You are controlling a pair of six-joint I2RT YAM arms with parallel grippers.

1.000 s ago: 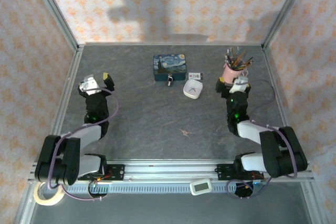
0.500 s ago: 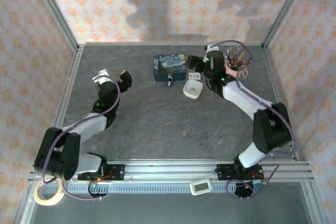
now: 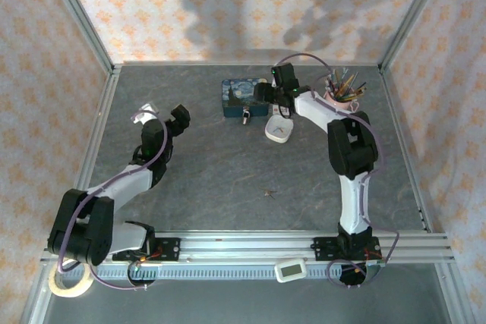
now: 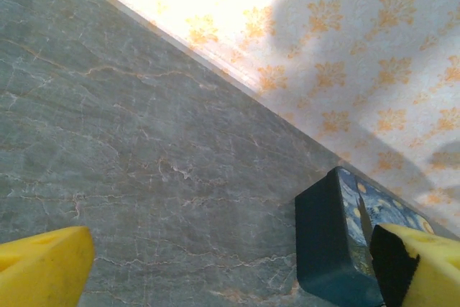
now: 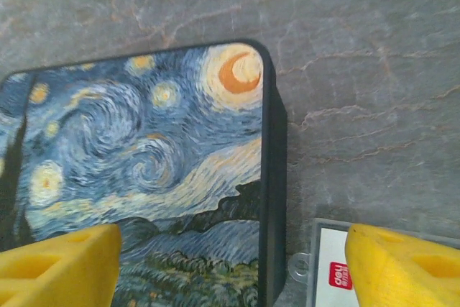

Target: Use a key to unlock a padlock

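Grey marbled tabletop [image 3: 205, 165] fills the overhead view, walled by orange-patterned paper. A blue painted rectangular tin [image 3: 244, 96] lies near the far edge. Just in front of it, touching or nearly so, sits the tiny dark grey metal padlock [image 3: 245, 117]. It is too small here to show its shackle, and the key cannot be told apart from it. A small white dish [image 3: 279, 130] rests to the right, and a pink cup of pencils [image 3: 339, 97] stands further right. The right gripper [image 3: 264, 95] hangs over the tin's right end. The left gripper [image 3: 180, 116] hovers well left of the tin. Neither jaw gap is readable from above.

From the left wrist, two yellow fingertips [image 4: 43, 267] sit at opposite bottom corners, so the left gripper [image 4: 230, 275] stands wide open with nothing between its fingers. The tin [image 4: 327, 249] lies ahead, its far end hidden behind the right fingertip.

From the right wrist, yellow fingertips [image 5: 61, 264] are likewise spread wide, and the right gripper [image 5: 230, 267] holds nothing above the tin's swirling night-sky lid [image 5: 144, 163]. A white card in a clear sleeve [image 5: 330, 271] lies beside the tin, cut off by the frame edge and partly covered by a fingertip.
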